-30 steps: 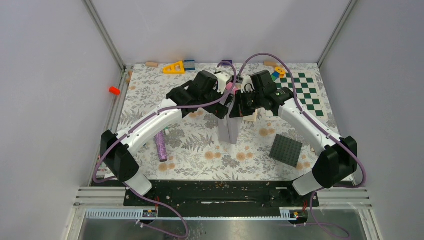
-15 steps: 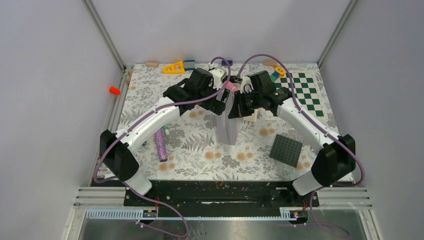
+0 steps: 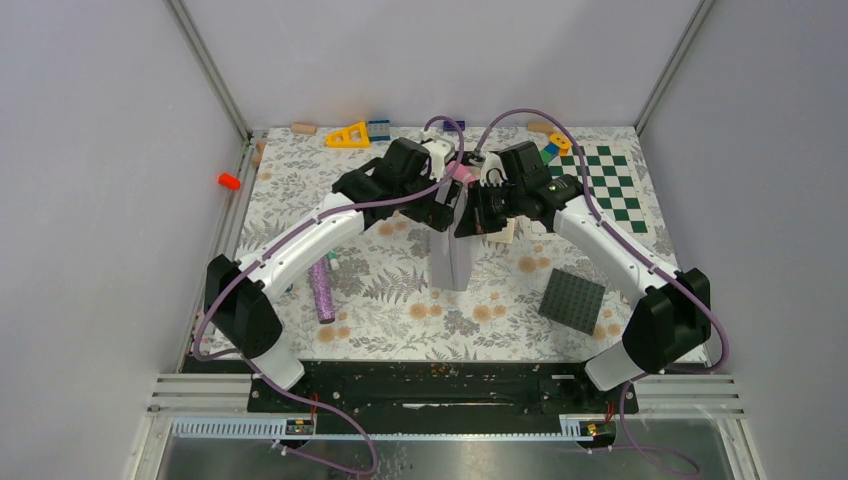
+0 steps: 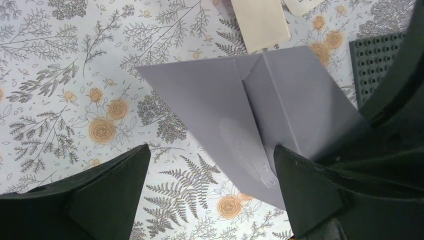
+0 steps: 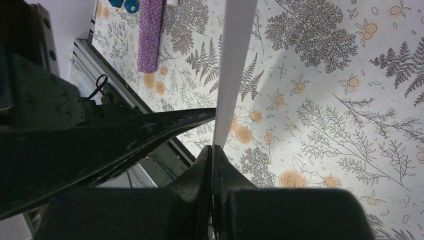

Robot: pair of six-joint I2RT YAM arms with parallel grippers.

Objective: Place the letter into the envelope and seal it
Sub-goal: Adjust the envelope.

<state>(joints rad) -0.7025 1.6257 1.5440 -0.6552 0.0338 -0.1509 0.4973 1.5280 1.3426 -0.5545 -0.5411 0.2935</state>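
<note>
Envelope point(image 4: 295, 95), light grey paper: held upright over the middle of the table point(image 3: 400, 290), above the floral cloth. It is pinched at its top edge by the right gripper point(image 5: 212, 150), whose two fingers are pressed together on the paper. Seen from the right wrist, the envelope hangs edge-on as a thin pale strip running down toward the cloth; I cannot tell whether its lower edge touches. Triangular flap point(image 4: 200, 95): folded out from the body along a sharp crease, with a shiny smeared patch near the crease. Left gripper point(image 4: 211, 150): jaws spread wide and holding nothing, one dark finger on either side of the flap and clear of the paper. Cream rectangular piece point(image 4: 260, 20): flat on the cloth beyond the envelope. Dark grey studded plate point(image 3: 573, 300): on the cloth to the right, apart from the envelope. Purple glittery cylinder point(image 3: 322, 290): lying on the left, beside the left arm. Green-and-white checkerboard point(image 3: 610, 190): far right corner. Yellow triangular block point(image 3: 348, 135): at the far edge, left of centre.
</note>
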